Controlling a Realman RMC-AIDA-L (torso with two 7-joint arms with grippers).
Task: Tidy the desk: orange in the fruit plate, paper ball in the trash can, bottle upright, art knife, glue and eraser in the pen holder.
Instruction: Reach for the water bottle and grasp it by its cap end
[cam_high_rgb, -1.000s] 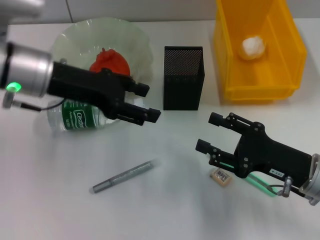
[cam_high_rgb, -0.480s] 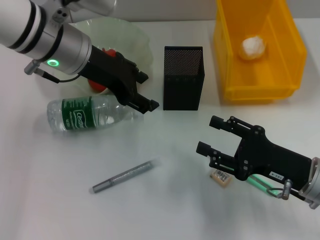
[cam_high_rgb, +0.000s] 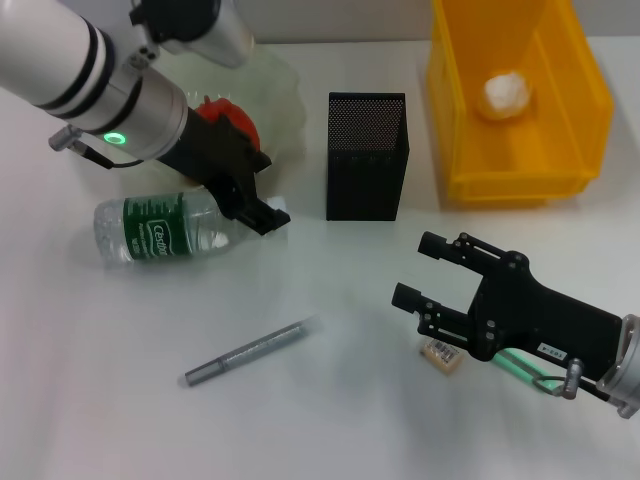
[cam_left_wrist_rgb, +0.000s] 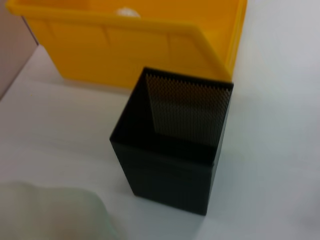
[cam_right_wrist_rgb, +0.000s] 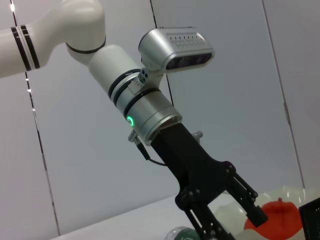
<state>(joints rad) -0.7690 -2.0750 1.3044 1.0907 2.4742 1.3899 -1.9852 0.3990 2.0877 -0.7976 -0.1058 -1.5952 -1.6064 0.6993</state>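
Note:
The bottle (cam_high_rgb: 160, 232) lies on its side at the left, its white cap toward the pen holder (cam_high_rgb: 366, 155). My left gripper (cam_high_rgb: 265, 212) hangs open right at the cap end. Behind it, the orange (cam_high_rgb: 228, 113) rests in the fruit plate (cam_high_rgb: 275, 85). The paper ball (cam_high_rgb: 507, 92) sits inside the trash can (cam_high_rgb: 575, 110). My right gripper (cam_high_rgb: 420, 267) is open and empty, just above the eraser (cam_high_rgb: 443, 352). A slim grey stick (cam_high_rgb: 245, 352) lies near the front; I cannot tell whether it is the art knife or the glue. A green item (cam_high_rgb: 522, 369) is mostly hidden under the right arm.
The left wrist view shows the pen holder (cam_left_wrist_rgb: 175, 150) with the trash can (cam_left_wrist_rgb: 125, 45) just behind it. Bare white tabletop lies between the grey stick and the eraser. The right wrist view looks at the left arm, with the orange (cam_right_wrist_rgb: 277, 220) behind it.
My left gripper has swung left and down, from beside the pen holder to the bottle's cap end. The right arm has barely moved.

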